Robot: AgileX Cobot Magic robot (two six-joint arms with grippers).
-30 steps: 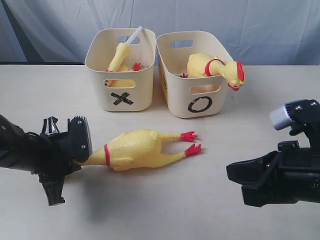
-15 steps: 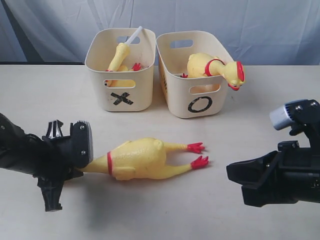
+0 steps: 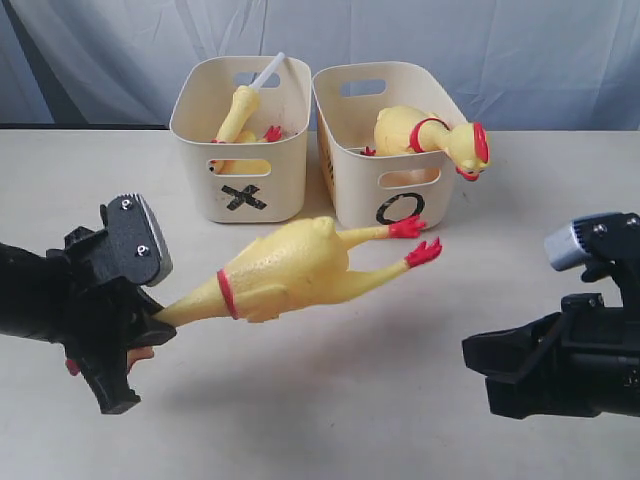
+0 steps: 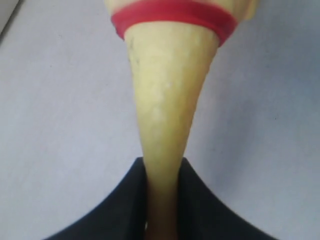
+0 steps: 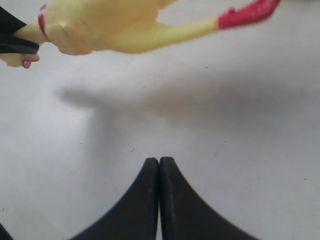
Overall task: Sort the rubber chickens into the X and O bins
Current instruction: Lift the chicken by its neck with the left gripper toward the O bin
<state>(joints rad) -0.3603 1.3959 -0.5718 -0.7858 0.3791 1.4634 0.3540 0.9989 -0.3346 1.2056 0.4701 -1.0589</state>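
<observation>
pale blue-grey cloth [image 3: 450,50] hangs behind a cream worktop [image 3: 330,420]. two cream tubs with slot handles stand side by side at the back, touching or nearly so. the x bin [image 3: 280,190] is on the left and the o bin [image 3: 350,195] on the right.

a slim chicken [image 3: 240,110] stands steeply on end inside the x bin. a fat chicken [image 3: 415,130] lies in the o bin, its red-combed head hanging over the right rim.

the left end effector [image 3: 150,328], black, is clamped on the long neck of a large rubber chicken [image 3: 290,270], below its red collar. the left wrist view shows the two fingers [image 4: 125,205] pressed against either side of the neck. the bird hangs clear of the worktop, stretched out to the right and tilted so its red feet are the highest part, just in front of the o bin's label. its shadow [image 3: 300,385] lies on the worktop beneath. a little yellow and red shows past the far side of the fingers.

the right end effector [image 3: 470,355] hovers low at the right, well apart from the bird, its two fingers pressed together and holding nothing.
</observation>
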